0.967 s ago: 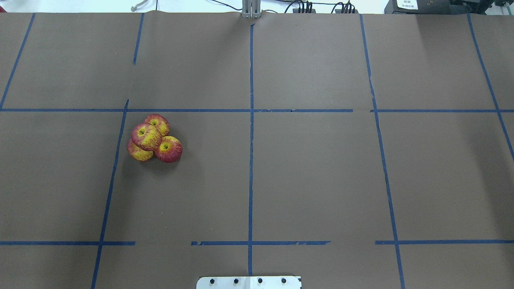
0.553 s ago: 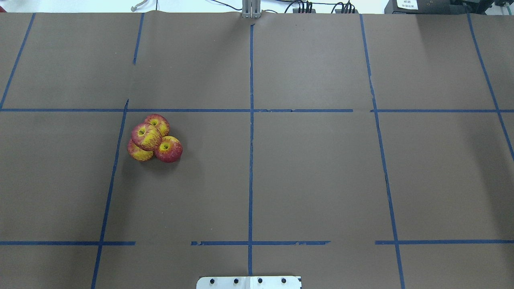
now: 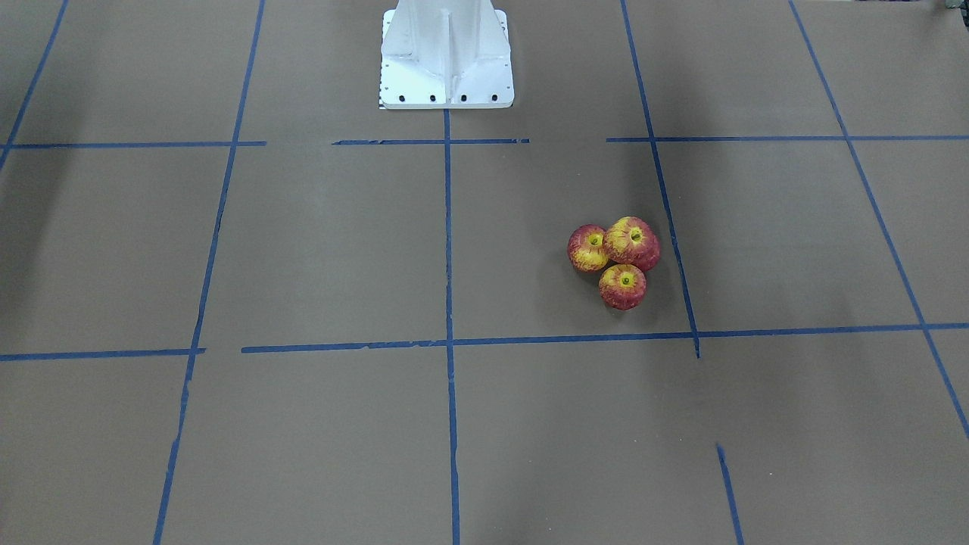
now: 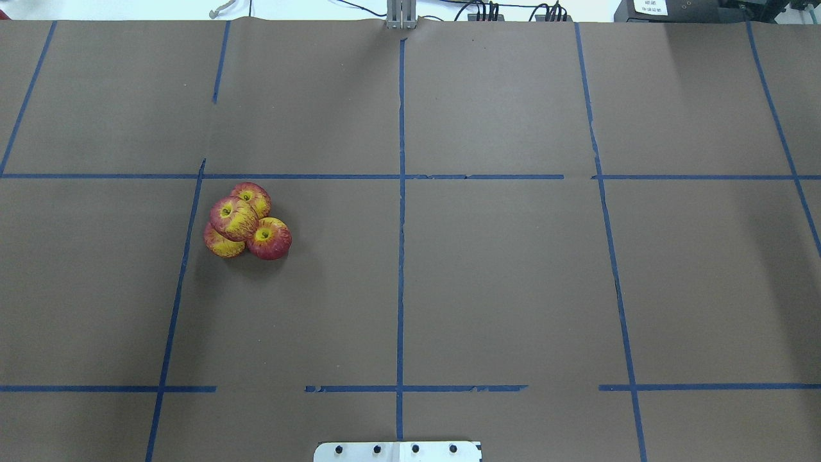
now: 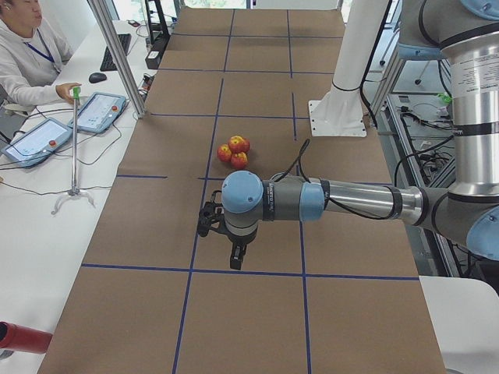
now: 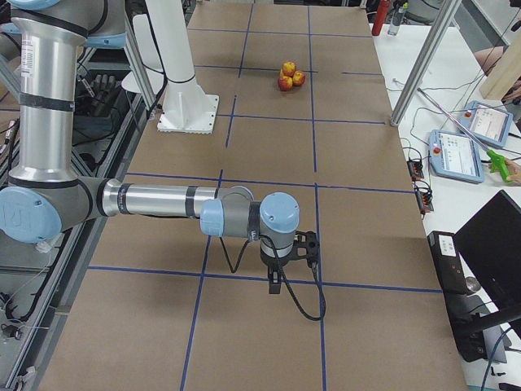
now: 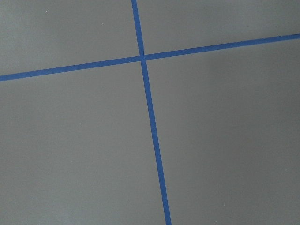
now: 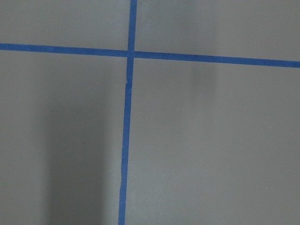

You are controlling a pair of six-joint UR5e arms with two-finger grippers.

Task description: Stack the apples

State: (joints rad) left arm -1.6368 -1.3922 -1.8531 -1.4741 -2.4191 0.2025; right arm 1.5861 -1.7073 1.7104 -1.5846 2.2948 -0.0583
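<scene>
Neatly heaped toward the left edge of the counter (image 4: 513,289), round streaky apples (image 4: 247,221) point dimples upward; I cannot tell how far the left gripper (image 5: 235,261) or right gripper (image 6: 275,285) is open.

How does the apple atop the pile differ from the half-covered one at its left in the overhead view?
The top red-and-yellow round apple rests on the other apples, off the brown paper; the half-covered red-and-yellow apple sits on it. The top one shows its yellow dimple; the lower one's is hidden. Both share size and streaked colouring.
</scene>
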